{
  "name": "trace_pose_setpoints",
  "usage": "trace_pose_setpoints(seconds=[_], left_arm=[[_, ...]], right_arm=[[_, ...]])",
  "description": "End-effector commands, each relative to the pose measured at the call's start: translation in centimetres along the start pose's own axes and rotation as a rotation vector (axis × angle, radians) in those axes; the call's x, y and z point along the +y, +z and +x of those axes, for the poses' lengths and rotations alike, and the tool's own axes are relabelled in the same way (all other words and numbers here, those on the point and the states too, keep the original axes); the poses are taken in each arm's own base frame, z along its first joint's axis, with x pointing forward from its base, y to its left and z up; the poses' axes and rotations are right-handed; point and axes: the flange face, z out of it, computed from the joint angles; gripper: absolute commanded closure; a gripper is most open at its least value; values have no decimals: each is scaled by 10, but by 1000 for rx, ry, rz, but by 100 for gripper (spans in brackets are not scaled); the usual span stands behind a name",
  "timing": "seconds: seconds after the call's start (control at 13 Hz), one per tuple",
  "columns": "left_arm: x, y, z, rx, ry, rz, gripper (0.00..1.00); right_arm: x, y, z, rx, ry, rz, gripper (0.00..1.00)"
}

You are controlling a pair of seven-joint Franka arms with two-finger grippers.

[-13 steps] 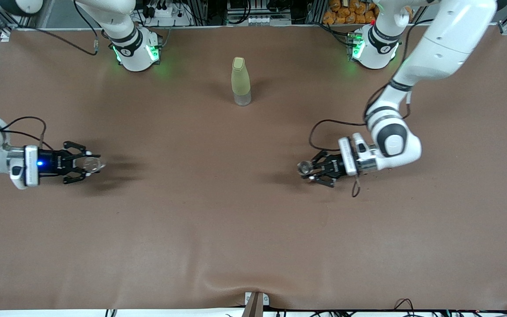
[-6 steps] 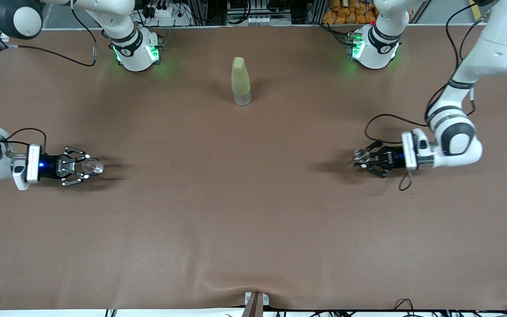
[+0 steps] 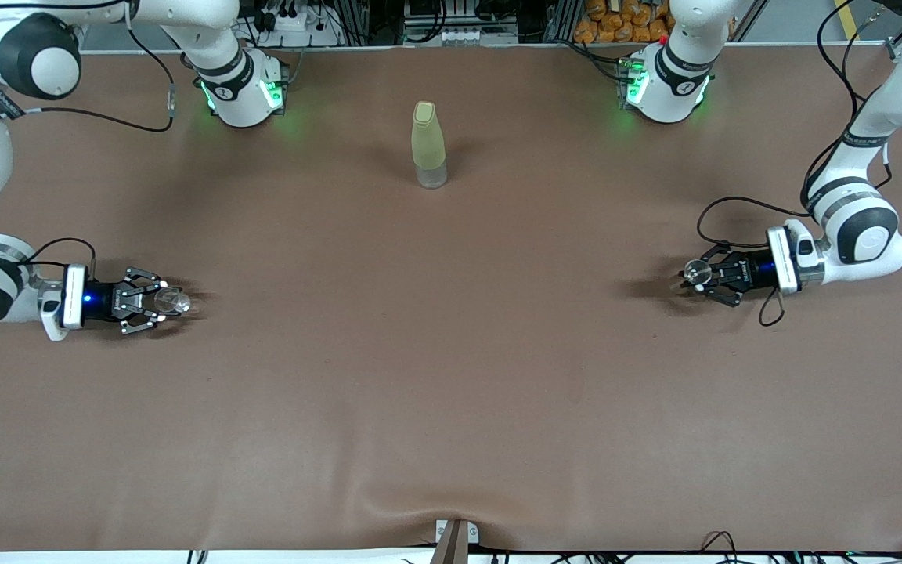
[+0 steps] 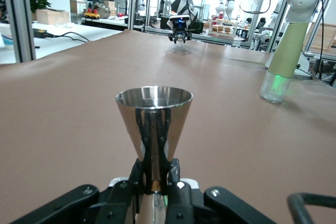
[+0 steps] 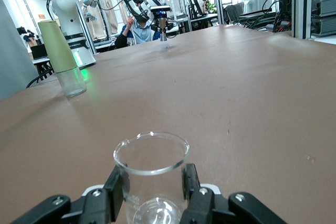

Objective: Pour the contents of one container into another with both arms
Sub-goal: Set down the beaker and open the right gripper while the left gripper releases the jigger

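Observation:
My left gripper point(image 3: 703, 276) is shut on the waist of the silvery metal jigger point(image 3: 694, 271), low over the table toward the left arm's end. In the left wrist view the jigger point(image 4: 154, 124) stands upright, rim up, between the left gripper's point(image 4: 155, 174) black fingers. My right gripper point(image 3: 163, 301) is shut on the tiny clear glass cup point(image 3: 175, 299), low over the table toward the right arm's end. The right wrist view shows the glass cup point(image 5: 151, 171) upright, clamped on both sides by the right gripper point(image 5: 152, 187). The two containers are far apart.
A tall pale yellow-green bottle point(image 3: 428, 145) stands upright mid-table between the two arm bases point(image 3: 243, 90), farther from the front camera than both grippers. It also shows as the bottle point(image 4: 283, 59) and the bottle point(image 5: 62, 56). A brown mat point(image 3: 451, 376) covers the table.
The left gripper has carried the jigger away from the middle toward the left arm's end of the table. The right gripper has come down with the glass cup.

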Motion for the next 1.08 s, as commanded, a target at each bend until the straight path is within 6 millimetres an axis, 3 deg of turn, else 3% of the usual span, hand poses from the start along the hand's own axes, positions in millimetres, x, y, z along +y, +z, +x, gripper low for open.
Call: trace_pose_setpoints(seconds=[0.0, 0.15, 0.46, 0.54, 0.62, 0.77, 1.0], left_arm=[[-8, -8, -17, 30, 25, -19, 100], [-9, -14, -26, 58, 14, -12, 100], [-13, -18, -36, 68, 10, 1, 100], [-15, -20, -36, 67, 14, 3, 100], [-15, -19, -38, 70, 10, 2, 100], [-15, -17, -42, 74, 26, 1, 100], [-18, -14, -53, 85, 23, 2, 100]], right_arm=[[4, -2, -3, 16, -37, 19, 50], [3, -2, -7, 20, -36, 19, 35], [0, -11, -4, 37, -36, 14, 27], [3, -16, 5, 40, -45, 19, 24], [6, -21, 15, 38, -57, 23, 2], [3, -34, 26, 47, 5, 33, 0], [15, -59, 72, 6, 78, 32, 0]])
